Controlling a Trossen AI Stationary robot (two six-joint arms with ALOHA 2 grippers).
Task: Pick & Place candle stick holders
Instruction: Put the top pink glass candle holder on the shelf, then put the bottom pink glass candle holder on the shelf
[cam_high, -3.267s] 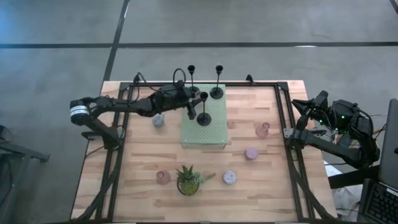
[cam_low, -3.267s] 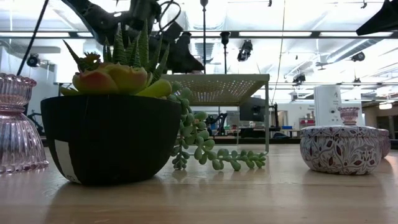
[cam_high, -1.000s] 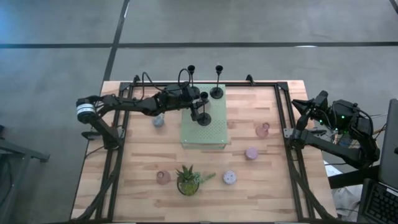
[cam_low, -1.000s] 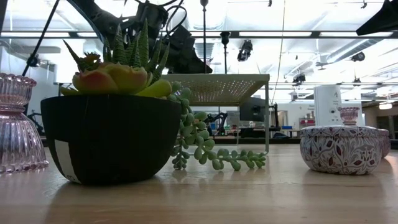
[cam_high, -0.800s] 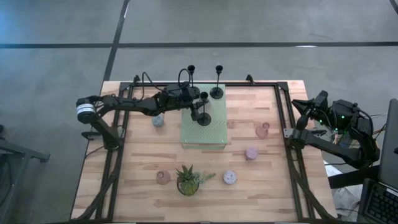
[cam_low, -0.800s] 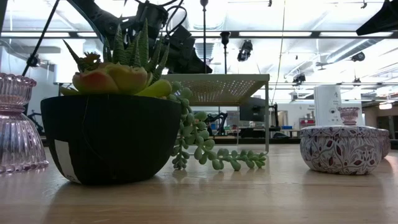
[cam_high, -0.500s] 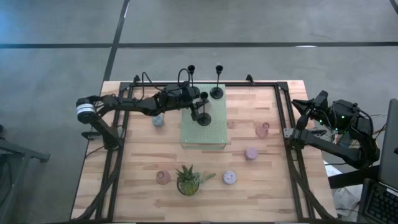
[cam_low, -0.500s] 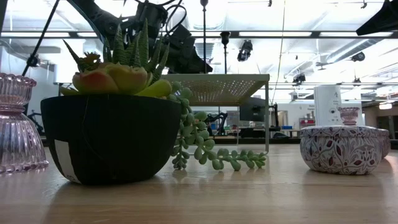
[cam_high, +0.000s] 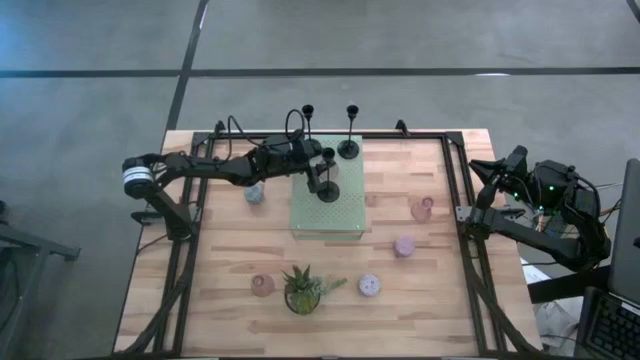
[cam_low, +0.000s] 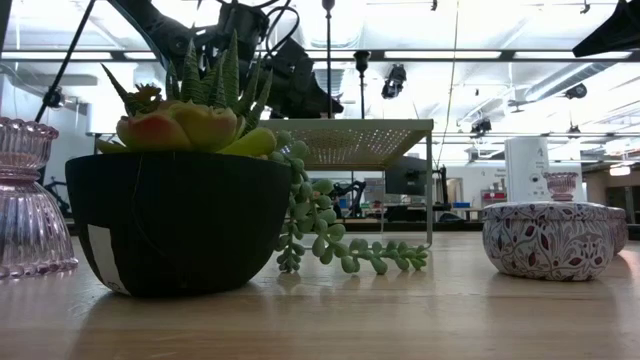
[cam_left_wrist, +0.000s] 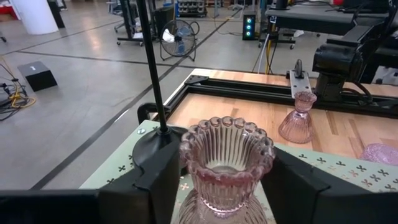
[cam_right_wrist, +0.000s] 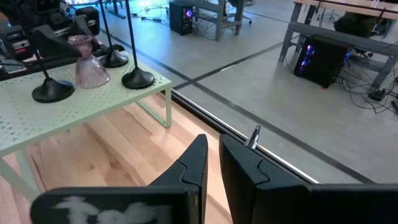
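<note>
Three tall black candlesticks (cam_right_wrist: 115, 60) share the pale green perforated stand (cam_high: 330, 222) with one ribbed pink glass holder (cam_right_wrist: 87, 62). That makes it a crowded spot to be backing out of.

In the overhead picture the stand sits just above centre, and the left arm reaches in over it from the left. Its wrist camera shows the left gripper (cam_left_wrist: 225, 168) straddling the pink holder. The holder fills the lower middle of that frame, and its scalloped rim lies right against the dark metal on both sides. The gripper is opening, letting the holder go. From the right arm's camera, in the upper left of its frame, the holder looks to be standing upright on the stand.

The first worry is that rim. If the arm draws back or lifts while one side drags on the flared glass, the holder will likely tip or skid. It is narrow at the waist and probably rocks easily.

The second worry is the nearest black candlestick. Its round base (cam_left_wrist: 155, 142) lies just beside the gripper, left of centre in the wrist picture. A sideways swing there could clip the slim stem, and such a tall thing would probably topple into its neighbours.

The right gripper (cam_right_wrist: 211, 155) is closed and empty, parked by the table's right edge. The other pastel cups (cam_high: 404, 246) and the potted plant (cam_high: 303, 288) sit lower in the overhead frame, well apart.
</note>
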